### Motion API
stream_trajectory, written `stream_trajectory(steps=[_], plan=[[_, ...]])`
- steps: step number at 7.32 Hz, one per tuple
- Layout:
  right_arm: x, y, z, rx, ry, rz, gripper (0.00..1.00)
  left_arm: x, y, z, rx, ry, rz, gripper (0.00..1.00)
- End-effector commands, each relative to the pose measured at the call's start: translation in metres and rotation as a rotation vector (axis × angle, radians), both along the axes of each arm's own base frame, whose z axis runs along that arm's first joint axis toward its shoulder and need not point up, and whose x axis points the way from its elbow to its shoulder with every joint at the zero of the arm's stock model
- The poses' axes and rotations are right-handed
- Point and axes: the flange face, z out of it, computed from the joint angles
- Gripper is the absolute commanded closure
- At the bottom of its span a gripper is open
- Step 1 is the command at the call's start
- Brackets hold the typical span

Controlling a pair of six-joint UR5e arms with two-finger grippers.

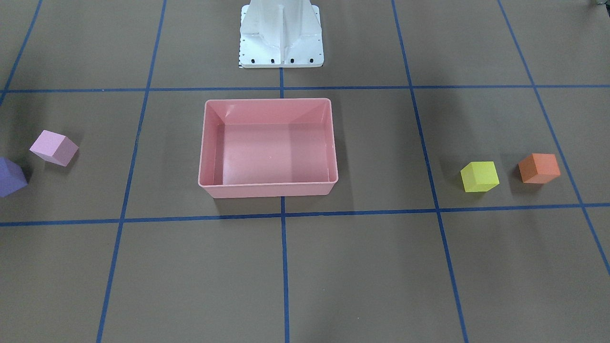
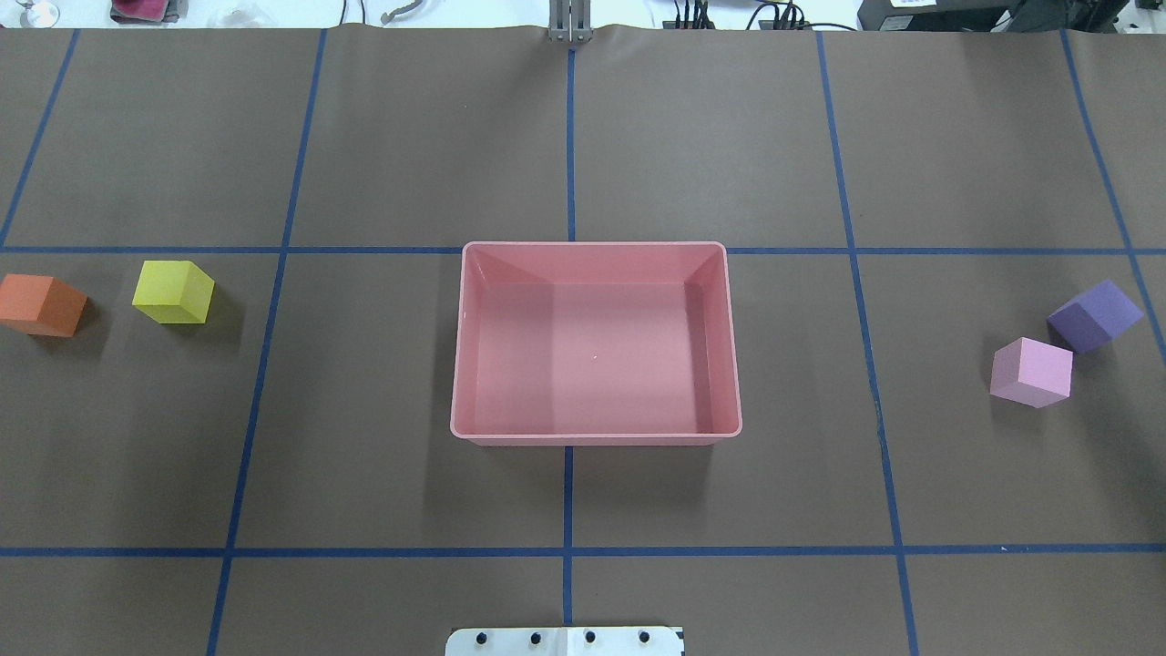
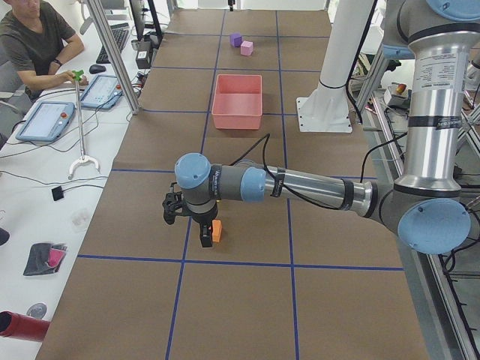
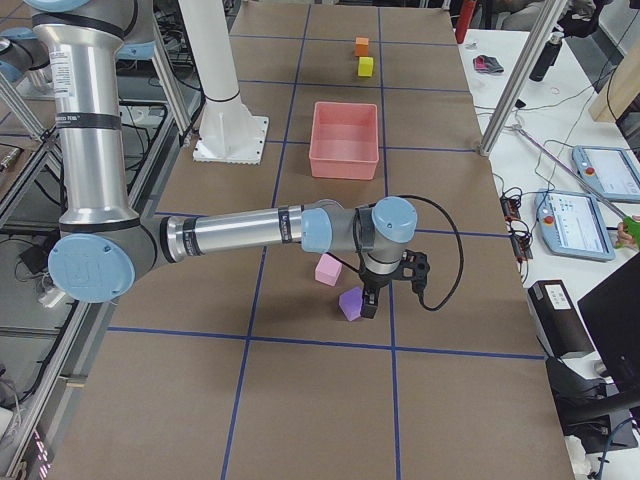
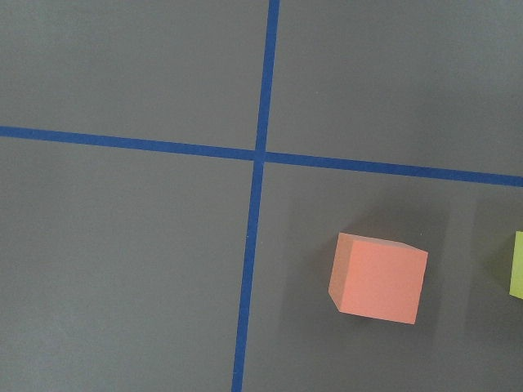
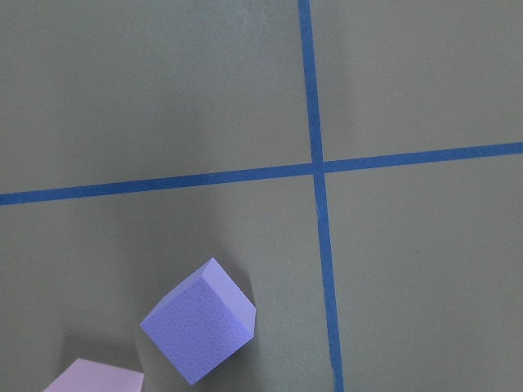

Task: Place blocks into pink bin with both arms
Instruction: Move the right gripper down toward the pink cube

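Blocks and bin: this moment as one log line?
bin: empty | orange block, yellow block: table, left | purple block, pink block: table, right | left gripper: near orange block | right gripper: near purple block | grips: unclear

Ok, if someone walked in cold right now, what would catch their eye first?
The empty pink bin sits in the middle, with the yellow block and orange block on the robot's left and the light pink block and purple block on its right. The left end effector hangs low by the orange block, the right end effector by the purple one.
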Motion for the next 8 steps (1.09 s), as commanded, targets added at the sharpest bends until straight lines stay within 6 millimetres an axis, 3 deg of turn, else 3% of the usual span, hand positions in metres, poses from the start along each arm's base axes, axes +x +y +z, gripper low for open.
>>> stream_trajectory(steps=[1, 3, 4, 5, 6, 8], plan=[[-0.004, -0.001, -0.008, 0.009, -0.002, -0.008, 0.0, 0.0, 0.001, -0.005, 0.014, 0.003, 0.003, 0.0], [-0.008, 0.004, -0.005, 0.013, -0.014, -0.017, 0.0, 0.002, 0.004, -0.004, 0.017, 0.003, 0.007, 0.0], [-0.018, 0.004, -0.005, 0.011, -0.028, -0.036, 0.0, 0.002, 0.015, -0.014, 0.044, 0.005, 0.008, 0.0], [-0.05, 0.004, -0.014, 0.041, -0.042, -0.095, 0.0, 0.002, 0.014, -0.017, 0.05, 0.006, 0.007, 0.0], [-0.061, 0.012, -0.015, 0.01, -0.057, -0.09, 0.0, 0.005, 0.013, -0.018, 0.065, 0.012, 0.017, 0.0], [-0.091, 0.056, -0.053, -0.139, -0.045, 0.041, 0.0, 0.007, 0.012, -0.019, 0.082, 0.022, 0.016, 0.0]])
